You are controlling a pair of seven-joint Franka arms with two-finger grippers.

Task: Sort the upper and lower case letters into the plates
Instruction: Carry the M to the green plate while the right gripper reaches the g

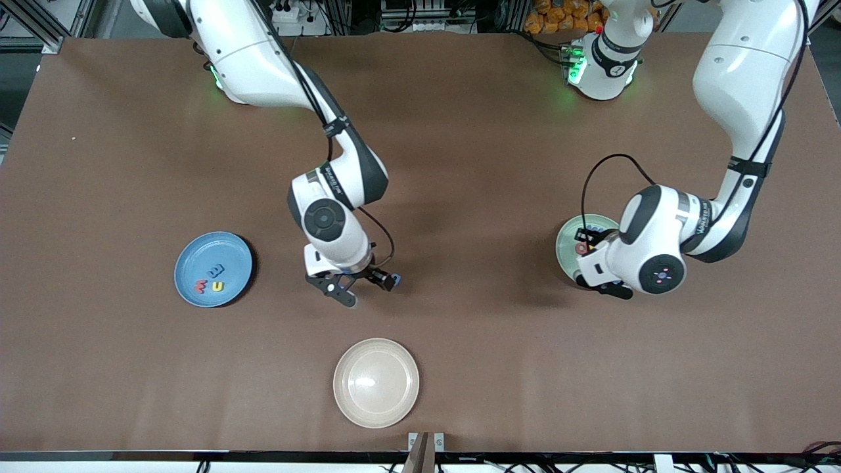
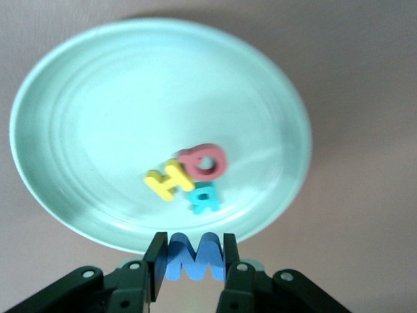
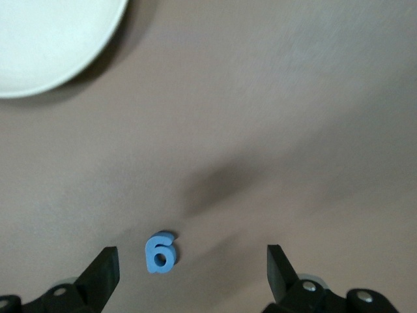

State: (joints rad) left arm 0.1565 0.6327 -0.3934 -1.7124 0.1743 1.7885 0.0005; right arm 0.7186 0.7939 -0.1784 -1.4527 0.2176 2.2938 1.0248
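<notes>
1. The left gripper, at centre right of the front view, hangs over the edge of the mint green plate, its fingers clamped on an upright blue letter M.
2. In that plate lie a red letter, a yellow H and a teal R, packed together.
3. The right gripper, at frame centre, hovers low above the brown table with its fingers spread wide; a small blue piece lies on the table between them.
4. The sky blue plate, centre left, holds red, yellow and blue letters.
5. A cream plate sits at lower centre.
</notes>
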